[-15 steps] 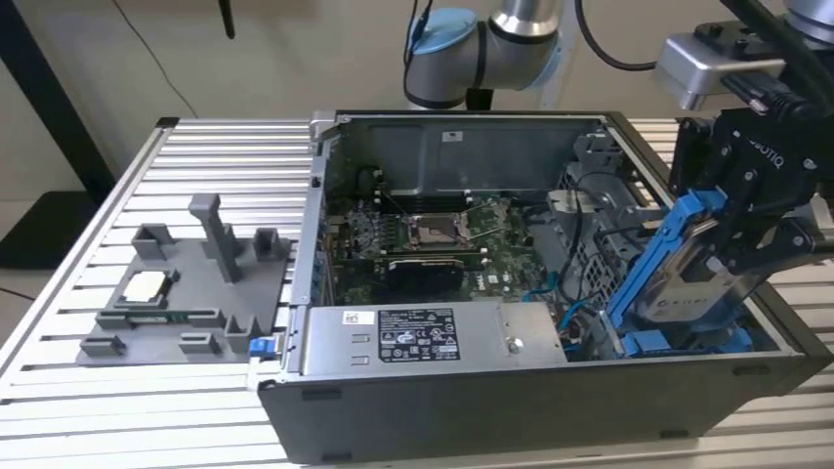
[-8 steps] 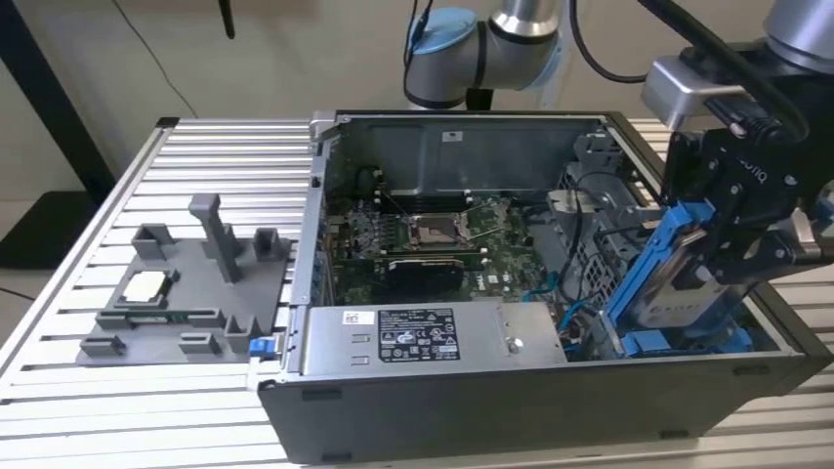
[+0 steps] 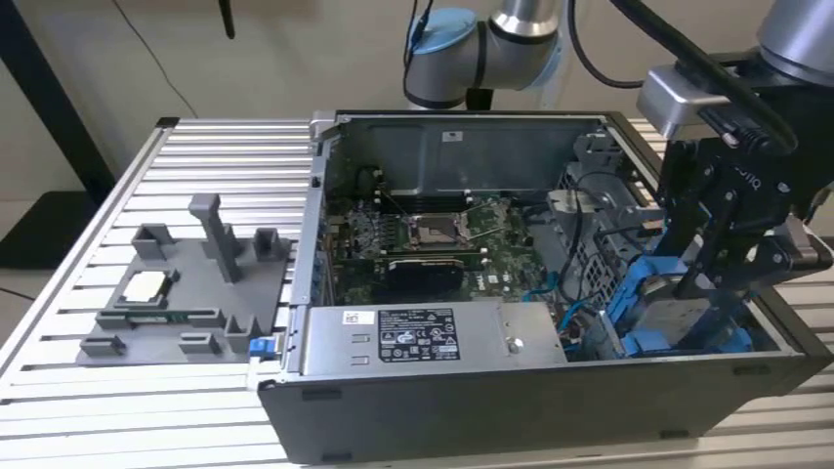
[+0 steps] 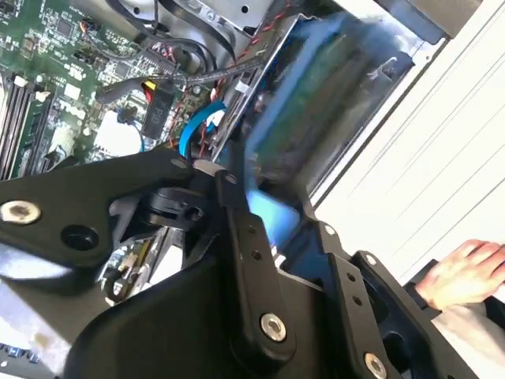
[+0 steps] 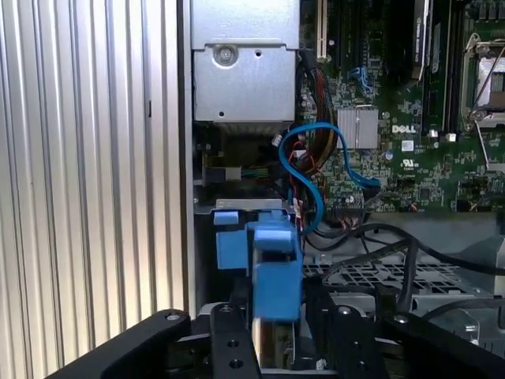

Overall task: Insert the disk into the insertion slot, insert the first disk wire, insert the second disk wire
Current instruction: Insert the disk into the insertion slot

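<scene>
disk (image 3: 675,315) just let go by the gripper (image 3: 690,293) at the case's (image 3: 521,405) drive corner

the open computer case lies on a ribbed metal table (image 3: 209,147). the gripper reaches down into the case's corner on the exterior view's right. its black fingers (image 5: 230,339) stand either side of the disk's bright blue carrier and have just let go of it. the silver body of the disk shows just below the blue plastic in the first wrist view (image 5: 276,276). the disk stands on edge, part way down in the insertion slot (image 3: 635,293). the slot's blue rails lie against the case wall, and one blue tab (image 5: 230,241) sits just beside the carrier.

inside the case, the silver power-supply box (image 3: 417,332) fills the near wall, beside the slot. the green motherboard (image 3: 431,234) covers the case floor behind it. a blue cable (image 5: 316,158) loops loose between the slot and the motherboard, among thinner red and black wires. i cannot tell where its ends are plugged.

outside the case, on the exterior view's left, a grey tray (image 3: 183,283) rests on the table. one of its pockets holds a pale square part (image 3: 146,285), and a thin green strip (image 3: 163,316) lies in a slot near it.

in the second wrist view a person's hand (image 4: 465,272) rests on the table just outside the case wall.
</scene>
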You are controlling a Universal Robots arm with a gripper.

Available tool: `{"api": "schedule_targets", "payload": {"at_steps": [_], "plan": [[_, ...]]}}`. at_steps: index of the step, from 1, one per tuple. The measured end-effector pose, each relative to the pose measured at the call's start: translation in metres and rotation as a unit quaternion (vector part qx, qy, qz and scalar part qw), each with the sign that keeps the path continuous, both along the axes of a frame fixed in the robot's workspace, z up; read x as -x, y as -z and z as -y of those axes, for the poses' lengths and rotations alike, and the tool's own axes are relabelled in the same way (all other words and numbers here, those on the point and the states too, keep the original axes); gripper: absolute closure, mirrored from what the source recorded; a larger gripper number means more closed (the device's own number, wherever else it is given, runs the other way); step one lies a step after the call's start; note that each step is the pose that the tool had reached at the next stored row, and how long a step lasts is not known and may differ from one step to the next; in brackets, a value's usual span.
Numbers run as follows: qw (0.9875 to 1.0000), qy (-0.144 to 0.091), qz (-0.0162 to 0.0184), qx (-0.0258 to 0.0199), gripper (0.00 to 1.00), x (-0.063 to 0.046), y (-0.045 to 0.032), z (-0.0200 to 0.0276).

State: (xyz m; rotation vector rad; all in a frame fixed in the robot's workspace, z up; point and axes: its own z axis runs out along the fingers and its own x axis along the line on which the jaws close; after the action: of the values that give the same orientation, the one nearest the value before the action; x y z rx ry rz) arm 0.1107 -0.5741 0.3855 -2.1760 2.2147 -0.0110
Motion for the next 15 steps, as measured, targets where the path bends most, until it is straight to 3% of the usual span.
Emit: {"api": "schedule_targets", "payload": {"at_steps": [1,6,8,11,15], "plan": [[1.0000,0.000,-0.0003,-0.0001,0.53,0.000,-0.0006,0.0000],[1.0000,0.000,-0.0029,-0.0001,0.53,0.000,-0.0174,0.0000],[1.0000,0.000,-0.0030,-0.0003,0.53,0.000,-0.0187,-0.0009],[1.0000,0.000,-0.0030,-0.0001,0.53,0.000,-0.0189,-0.0067],[1.0000,0.000,-0.0030,-0.0012,0.53,0.000,-0.0189,-0.0186]]}}
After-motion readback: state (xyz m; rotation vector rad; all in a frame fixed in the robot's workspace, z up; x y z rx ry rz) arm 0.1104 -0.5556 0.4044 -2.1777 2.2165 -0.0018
